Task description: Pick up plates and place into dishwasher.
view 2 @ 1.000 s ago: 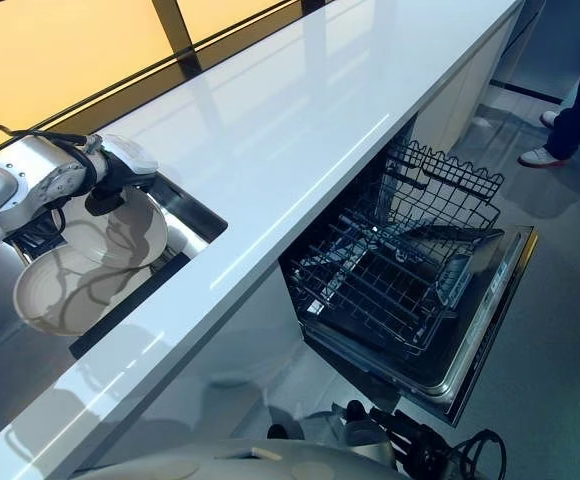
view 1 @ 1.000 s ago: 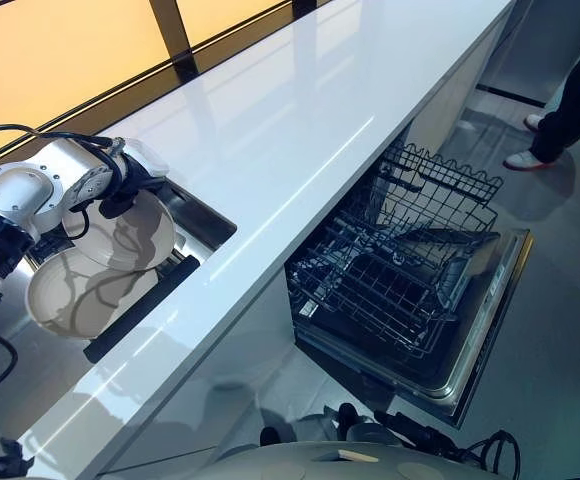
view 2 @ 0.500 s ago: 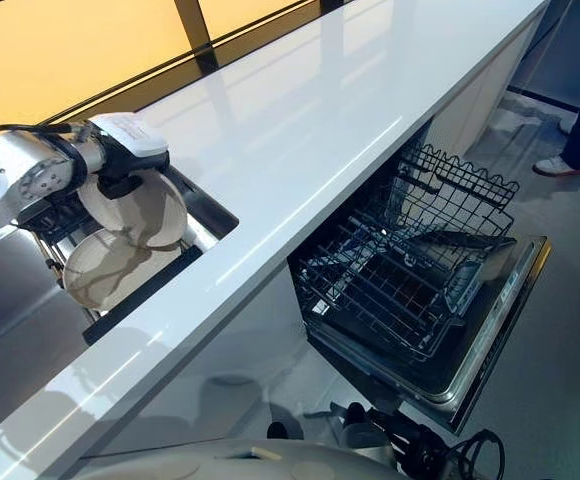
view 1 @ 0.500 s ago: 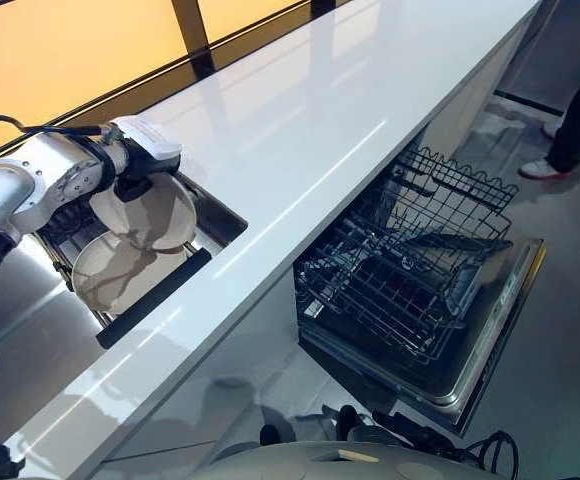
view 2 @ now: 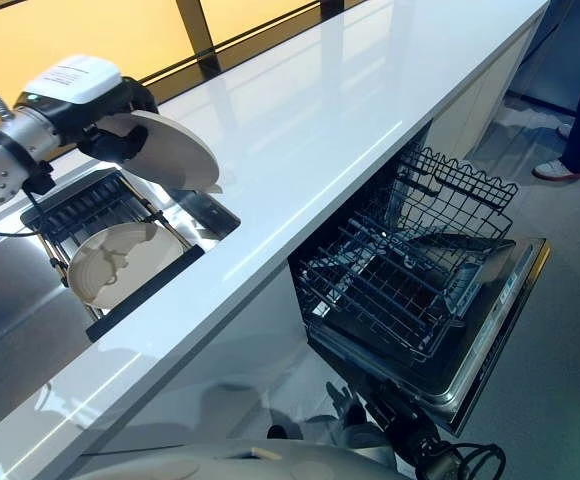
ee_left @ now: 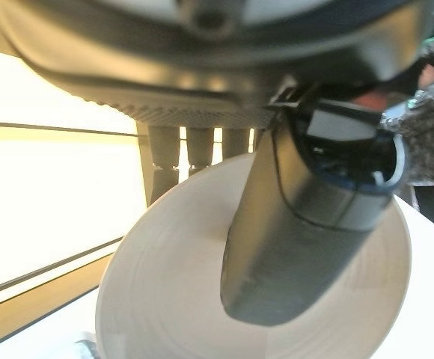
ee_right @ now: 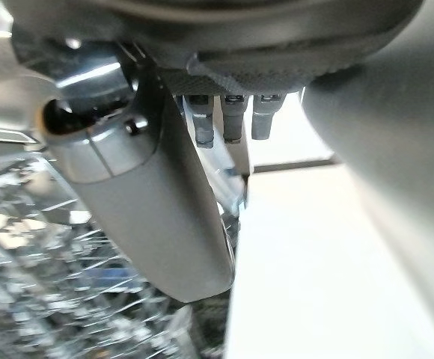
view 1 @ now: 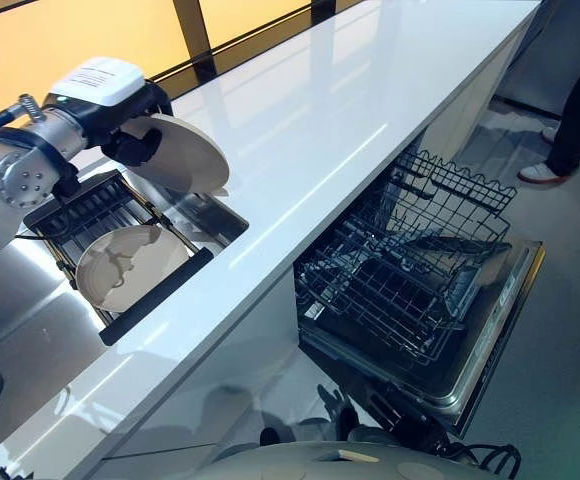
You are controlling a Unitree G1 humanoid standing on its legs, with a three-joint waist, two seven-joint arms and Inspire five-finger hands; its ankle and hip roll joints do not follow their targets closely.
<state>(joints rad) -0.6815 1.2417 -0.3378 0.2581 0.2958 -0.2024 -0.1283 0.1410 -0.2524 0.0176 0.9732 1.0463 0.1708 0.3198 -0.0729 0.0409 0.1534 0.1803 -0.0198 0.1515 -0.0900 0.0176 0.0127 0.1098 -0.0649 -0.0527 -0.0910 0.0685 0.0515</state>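
Note:
My left hand is shut on a cream plate, held tilted in the air above the dish rack in the sink. In the left wrist view the thumb presses on the plate's face and the fingers reach behind its rim. A second cream plate leans in the rack below. At the right the dishwasher stands open with its wire basket pulled out over the lowered door. My right hand moves, open, near wire racking and holds nothing.
A long glossy white counter runs between the sink and the dishwasher. A steel draining surface lies left of the rack. A person's leg and white shoe stand on the floor beyond the dishwasher.
My left hand has lifted the upper plate out of the rack, up and towards the counter. The lower plate stays in the rack. The camera has shifted a little.

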